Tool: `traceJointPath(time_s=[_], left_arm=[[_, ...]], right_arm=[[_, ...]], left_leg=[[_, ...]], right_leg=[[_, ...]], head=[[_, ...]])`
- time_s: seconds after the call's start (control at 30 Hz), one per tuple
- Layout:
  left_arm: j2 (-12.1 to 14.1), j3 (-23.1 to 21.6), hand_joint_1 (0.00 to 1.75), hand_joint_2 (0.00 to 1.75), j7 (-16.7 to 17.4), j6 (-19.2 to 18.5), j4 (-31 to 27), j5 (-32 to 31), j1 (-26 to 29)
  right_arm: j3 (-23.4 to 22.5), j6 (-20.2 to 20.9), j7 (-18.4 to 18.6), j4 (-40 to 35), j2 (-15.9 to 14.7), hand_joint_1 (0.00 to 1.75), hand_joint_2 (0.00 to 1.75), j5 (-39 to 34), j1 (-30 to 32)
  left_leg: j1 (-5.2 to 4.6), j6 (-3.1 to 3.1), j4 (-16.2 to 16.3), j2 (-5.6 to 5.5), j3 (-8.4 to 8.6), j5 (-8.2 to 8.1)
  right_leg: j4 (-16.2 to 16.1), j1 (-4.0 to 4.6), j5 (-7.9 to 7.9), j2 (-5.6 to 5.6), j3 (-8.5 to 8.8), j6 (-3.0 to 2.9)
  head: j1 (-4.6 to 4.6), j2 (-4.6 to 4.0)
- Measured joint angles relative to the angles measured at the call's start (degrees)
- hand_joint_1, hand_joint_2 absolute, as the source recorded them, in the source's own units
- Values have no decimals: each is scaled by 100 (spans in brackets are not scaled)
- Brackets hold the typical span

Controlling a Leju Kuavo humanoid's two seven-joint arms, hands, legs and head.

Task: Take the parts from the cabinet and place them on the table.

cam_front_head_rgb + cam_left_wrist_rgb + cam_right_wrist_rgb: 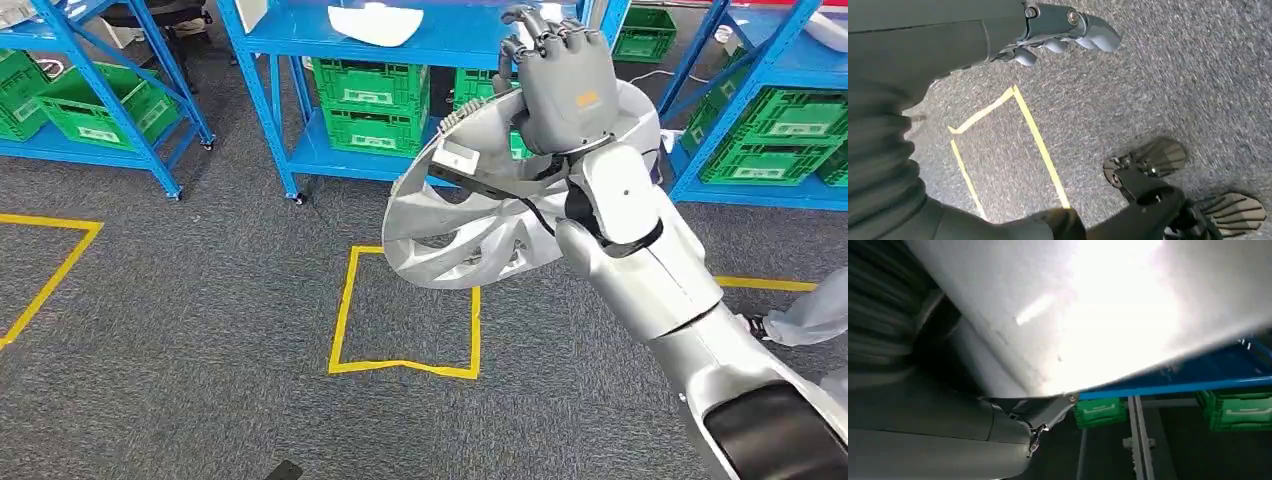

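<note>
The right hand (560, 85) is clasping a silver wheel cover (470, 235), its fingers curling over the upper rim while the palm is backing the disc. The cover is hanging tilted in the air in front of the robot, held up above the grey carpet (200, 330) and the yellow tape square (405, 310), touching nothing but the hand. In the right wrist view the pale underside of the cover (1088, 305) is lying close against the camera, and the thumb (1043, 412) is sitting at its edge.

The left hand (1063, 30) is hanging beside the body over the floor, holding nothing; its fingers are curling loosely inward, so it looks closed on nothing rather than spread.

Behind the cover, blue shelves (400, 35) are standing with green crates (372, 105) on the lower level and a white part (375, 22) on an upper board. No table is appearing in these pictures.

Risk, as judged from here: the grip is bearing on one rim only, so the wide, light disc could be swinging or slipping out as the robot walks or turns. Its far edge could also be catching a shelf post while it passes close to the rack.
</note>
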Motion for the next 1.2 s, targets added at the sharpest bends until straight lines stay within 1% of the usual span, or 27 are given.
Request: traceJointPath(time_s=[0.03, 0.17, 0.23, 0.27, 0.33, 0.37, 0.4, 0.43, 0.47, 0.5, 0.53, 0.6, 0.63, 0.67, 0.7, 0.73, 0.77, 0.8, 0.83, 0.87, 0.97, 1.0, 1.03, 1.07, 1.13, 1.17, 1.2], left_arm=[[0, 0, 0, 175, -11, -9, 0, -11, 0], [0, 0, 0, 175, -11, -9, 0, -11, 0], [0, 0, 0, 175, -15, -9, 0, -15, 0], [-2, 0, 0, 175, -37, -30, 0, -39, 6], [-9, 0, 0, 175, -59, -35, 2, -52, 16], [-46, 2, 0, 175, -96, -33, 0, -41, 14], [-46, 2, 0, 175, -153, -26, 0, 4, 9], [-48, 2, 0, 175, -162, -26, 2, 9, 17], [-37, 2, 0, 175, -168, -26, 2, 13, 29], [-42, 2, 0, 175, -170, -26, 2, 15, 40], [-46, 2, 0, 175, -173, -26, 2, 15, 39], [-46, 2, 0, 175, -177, -26, 0, 15, 31], [-46, 2, 0, 175, -177, -26, 2, 15, 35], [-46, 2, 0, 175, -177, -26, 2, 18, 44], [-44, 2, 0, 175, -177, -26, 2, 18, 55], [-42, 2, 0, 175, -177, -26, 2, 18, 59], [-37, 2, 0, 175, -179, -26, 2, 18, 59], [-37, 2, 0, 175, -179, -26, 0, 18, 55], [-40, 2, 0, 175, -179, -26, 0, 18, 41], [-37, 2, 0, 175, -188, -26, 0, 18, 40], [-37, 2, 0, 175, -188, -26, 2, 18, 52], [-46, 2, 0, 175, -188, -26, 2, 18, 60], [-44, 2, 0, 175, -186, -26, 2, 18, 59], [-35, 4, 0, 175, -186, -20, 0, 18, 50], [-39, 4, 0, 175, -188, -13, 0, 18, 41], [-39, 4, 0, 175, -186, -15, 2, 20, 50], [-39, 4, 0, 175, -186, -13, 2, 20, 66]], right_arm=[[-11, 0, 2, -13, -34, 175, 175, 0, 13], [-11, 0, 2, -13, -34, 175, 175, 0, 13], [-13, 0, 4, -15, -39, 175, 175, 0, 18], [-28, 6, 9, -35, -100, 175, 175, 0, 68], [-39, 9, 7, -65, -207, 175, 175, -19, 177], [-92, 24, -15, -168, -334, 175, 175, -105, 224], [-96, 157, 19, -227, -356, 175, 175, -109, 243], [-96, 194, 35, -242, -356, 175, 175, -92, 242], [-96, 212, 33, -262, -354, 175, 175, -81, 243], [-96, 227, 35, -284, -352, 175, 175, -76, 235], [-96, 229, 35, -304, -352, 175, 175, -76, 222], [-94, 243, 31, -315, -352, 175, 175, -70, 222], [-94, 243, 31, -315, -352, 175, 175, -68, 230], [-92, 247, 28, -315, -352, 175, 175, -68, 236], [-90, 247, 28, -315, -352, 175, 175, -66, 243], [-90, 247, 28, -315, -352, 175, 175, -66, 243], [-90, 247, 28, -315, -354, 175, 175, -68, 242], [-90, 247, 31, -317, -354, 175, 175, -70, 240], [-92, 245, 28, -317, -356, 175, 175, -77, 237], [-94, 251, 33, -317, -365, 175, 175, -77, 236], [-94, 249, 26, -317, -363, 175, 175, -79, 240], [-94, 254, 31, -317, -369, 175, 175, -79, 241], [-94, 256, 26, -319, -369, 175, 175, -76, 237], [-94, 256, 26, -326, -371, 175, 175, -79, 235], [-94, 264, 28, -328, -391, 175, 175, -76, 248], [-92, 267, 28, -328, -395, 175, 175, -76, 261], [-90, 275, 28, -328, -395, 175, 175, -74, 265]], left_leg=[[0, 5, 2, -6, -33, 24], [0, 5, 2, -6, -33, 24], [-1, 5, 2, -9, -45, 33], [-2, 0, 12, -33, -104, 78], [1, -21, 36, -90, -189, 127], [16, -67, 130, -240, -294, 153], [23, -186, 129, -375, -372, 221], [32, -234, 101, -434, -383, 253], [-1, -272, 96, -477, -398, 264], [0, -288, 174, -290, -453, 177], [-9, -305, 427, -141, -561, -20], [8, -346, 1353, -62, -945, -477], [8, -361, 1759, -58, -1115, -606], [11, -365, 1916, -54, -1163, -604], [14, -371, 1778, -39, -1075, -458], [17, -371, 1418, -12, -866, -235], [18, -369, 822, 66, -543, 41], [16, -364, 296, 256, -261, 193], [-64, -313, 133, 411, -141, 65], [-77, -228, 156, 371, -200, 139], [-65, -116, 116, 191, -266, 144], [-27, -59, 87, 143, -263, 185], [-20, -22, 85, 89, -294, 215], [-19, 10, 87, 40, -324, 237], [-31, 28, 103, -98, -378, 270], [-33, 23, 123, -185, -406, 283], [-33, 14, 144, -267, -428, 291]], right_leg=[[321, -8, -221, 0, -115, 28], [321, -8, -221, 0, -115, 28], [438, -9, -291, 1, -158, 35], [1072, -12, -583, 2, -370, 66], [1366, -24, -579, 3, -369, 79], [-244, -54, -124, 326, 657, -11], [-331, -26, -157, 366, 723, -54], [-324, -17, -157, 305, 716, -78], [-377, -73, -126, 228, 730, -127], [-409, -81, -103, 139, 742, -168], [-411, -78, -99, 80, 734, -214], [-409, -62, -93, -69, 717, -238], [-403, -59, -91, -139, 708, -241], [-400, -58, -90, -205, 701, -242], [-395, -58, -90, -268, 701, -242], [-388, -59, -90, -326, 703, -241], [-374, -61, -95, -396, 706, -234], [-358, -50, -106, -444, 709, -214], [-353, -10, -104, -491, 684, -179], [-350, -1, -92, -522, 688, -154], [-353, 6, -81, -695, 699, -70], [-298, -33, -148, -527, 676, -17], [-100, -42, -326, -242, 581, -1], [312, -45, -582, -95, 402, 11], [1248, -38, -988, -21, -8, 22], [1516, -31, -1028, -14, -130, 14], [1453, -27, -921, -5, -101, -3]], head=[[4, -2], [4, -2], [4, 0], [2, -2], [4, 0], [13, -2], [28, 0], [20, 0], [26, 0], [16, 0], [-24, -2], [-37, -2], [-42, -2], [-39, 0], [-39, -2], [-42, -2], [-42, -2], [-42, 0], [-53, -2], [-33, -2], [-35, -2], [-26, 0], [-22, 0], [-11, 0], [-9, 0], [-7, -2], [-7, -2]])
